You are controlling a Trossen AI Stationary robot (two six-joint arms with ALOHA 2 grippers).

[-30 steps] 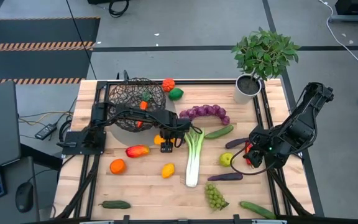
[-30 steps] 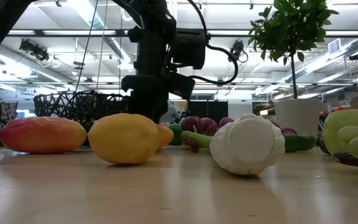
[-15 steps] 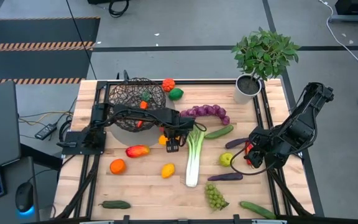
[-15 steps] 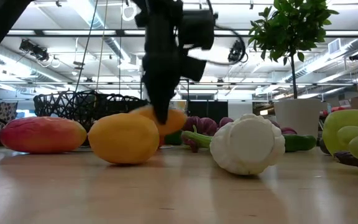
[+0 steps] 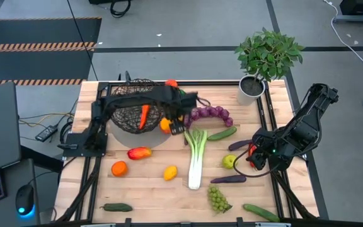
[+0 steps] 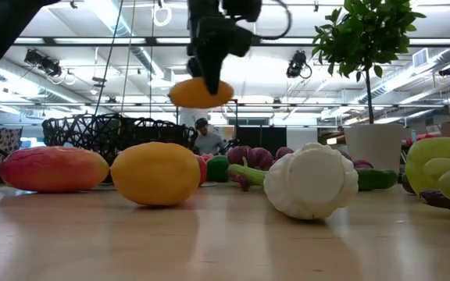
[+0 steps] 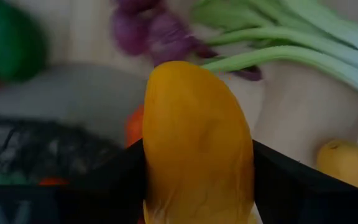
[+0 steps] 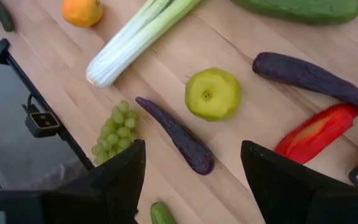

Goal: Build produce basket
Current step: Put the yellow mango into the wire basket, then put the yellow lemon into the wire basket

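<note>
My left claw (image 5: pixel 171 124) is clamped on a smooth orange-yellow oval fruit (image 7: pixel 197 143), held clear above the wooden desk (image 5: pixel 150 189), just beside the dark wire-mesh bowl basket (image 5: pixel 136 101). An orange carrot (image 5: pixel 144 115) is in the basket. My right claw (image 8: pixel 194 186) hangs apart and empty over a yellow-green apple (image 8: pixel 212 94), a purple aubergine (image 8: pixel 179 134) and a long white-green leek (image 8: pixel 135 40).

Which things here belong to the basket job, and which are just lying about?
Job:
- basket
- yellow-orange fruit in the left pincer, lifted off the table
- carrot in the basket
- leek, purple onions, green grapes, lemon, orange, green apple

Lying about:
- potted plant
- right pincer, open and waiting
</note>
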